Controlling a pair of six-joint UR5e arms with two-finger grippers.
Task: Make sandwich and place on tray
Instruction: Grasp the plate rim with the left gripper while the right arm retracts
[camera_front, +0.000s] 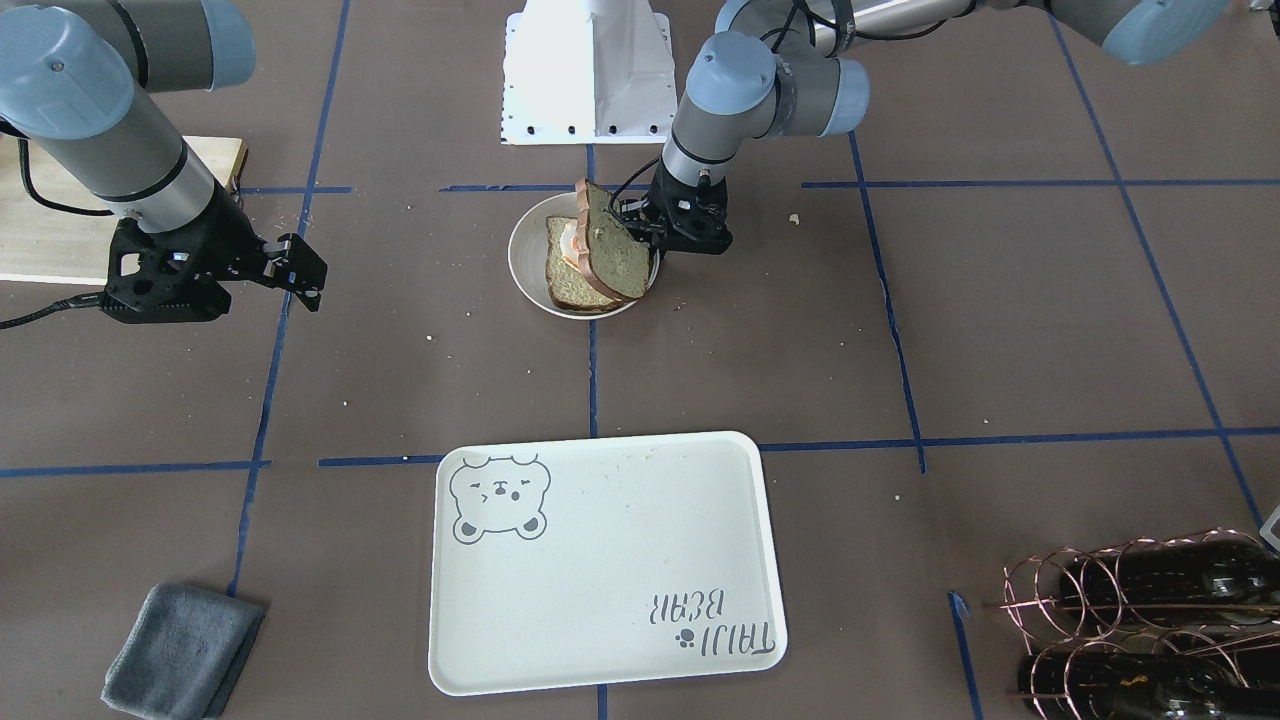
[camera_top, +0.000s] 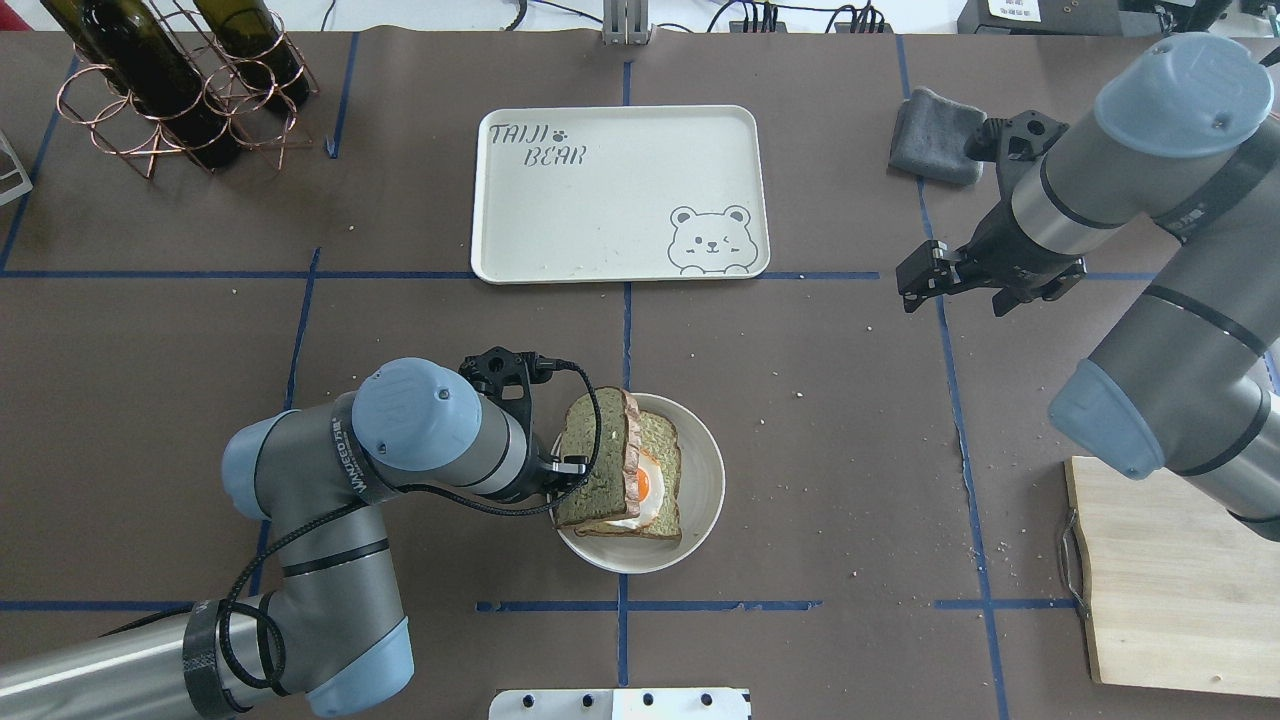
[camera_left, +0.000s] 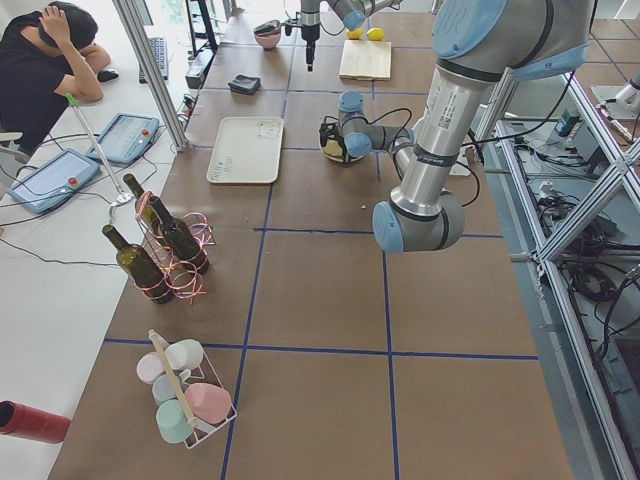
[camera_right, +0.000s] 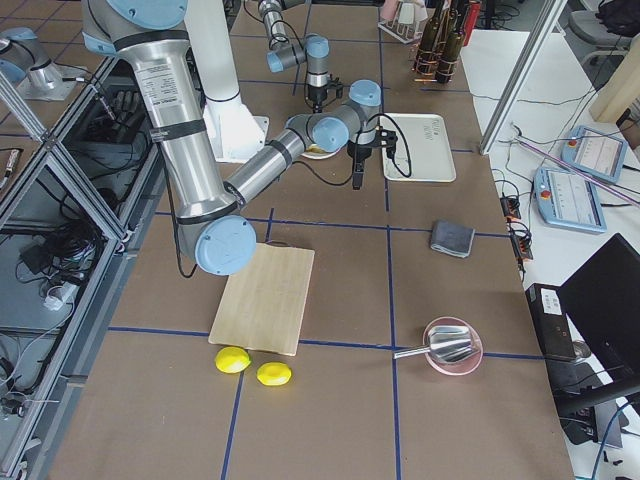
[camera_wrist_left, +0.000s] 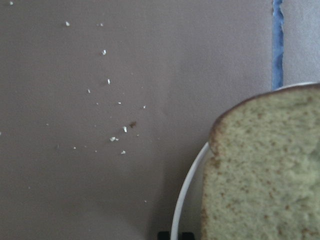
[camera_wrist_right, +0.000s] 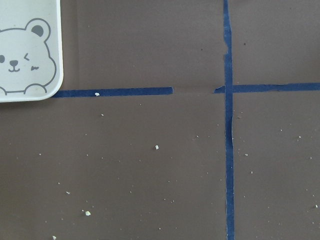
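The sandwich lies open on a small round white plate (camera_top: 705, 500). The bottom slice (camera_top: 660, 440) lies flat with the fried egg (camera_top: 648, 487) on it. The top slice (camera_top: 590, 460) stands tilted on edge over the egg's left side. My left gripper (camera_top: 568, 478) is closing on the plate's rim beside this top slice, which also shows in the front view (camera_front: 612, 250) and close up in the left wrist view (camera_wrist_left: 265, 170). The cream bear tray (camera_top: 620, 190) lies bare beyond the plate. My right gripper (camera_top: 915, 285) hangs open and empty over the table, right of the tray.
A wooden cutting board (camera_top: 1160, 580) lies at the near right. A grey cloth (camera_top: 935, 135) sits behind the right wrist. A copper rack with wine bottles (camera_top: 170, 80) stands at the far left. Crumbs dot the brown table cover.
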